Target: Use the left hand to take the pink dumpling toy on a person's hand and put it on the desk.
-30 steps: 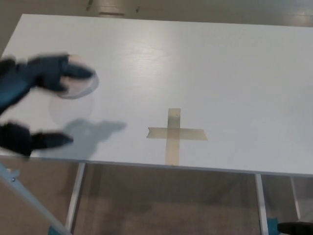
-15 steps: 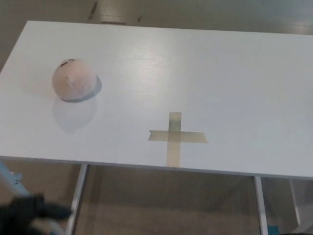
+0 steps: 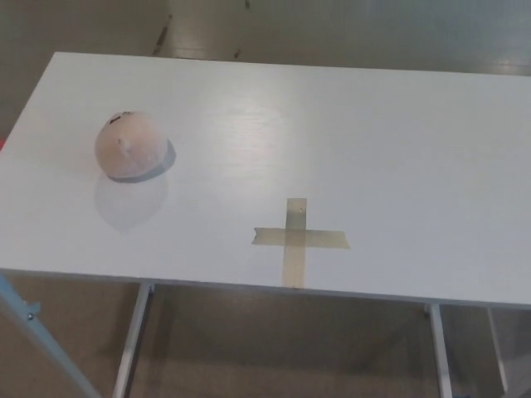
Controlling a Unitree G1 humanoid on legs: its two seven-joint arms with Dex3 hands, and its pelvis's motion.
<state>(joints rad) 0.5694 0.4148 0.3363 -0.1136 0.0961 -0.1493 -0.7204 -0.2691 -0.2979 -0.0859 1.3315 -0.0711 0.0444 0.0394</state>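
On the white desk (image 3: 373,149), toward nine o'clock from its middle, the pink dumpling toy (image 3: 129,147) sits alone, a rounded blob with a small dark mark near its top and a soft shadow under its right side. A faint reflection of it lies on the glossy surface just toward six o'clock. Well apart from it, toward four o'clock of the toy and near the front edge, a cross of tan tape (image 3: 296,239) is stuck flat on the desk.

Neither robot hand shows, so whether their fingers are spread or closed cannot be seen. A second ago the left hand was over the toy at the desk's left side, with dark fingers around it; half a second ago only a dark blur of that hand remained at the lower left corner, below the desk edge; that too has gone out of sight. The toy rests free on the desk, touching nothing else.

The whole picture has slid a little downward since then, desk edge, toy and tape alike, which is the camera moving; the toy keeps its place relative to the tape.

Below the front edge, pale metal desk legs (image 3: 131,340) stand over a brown floor (image 3: 274,348).
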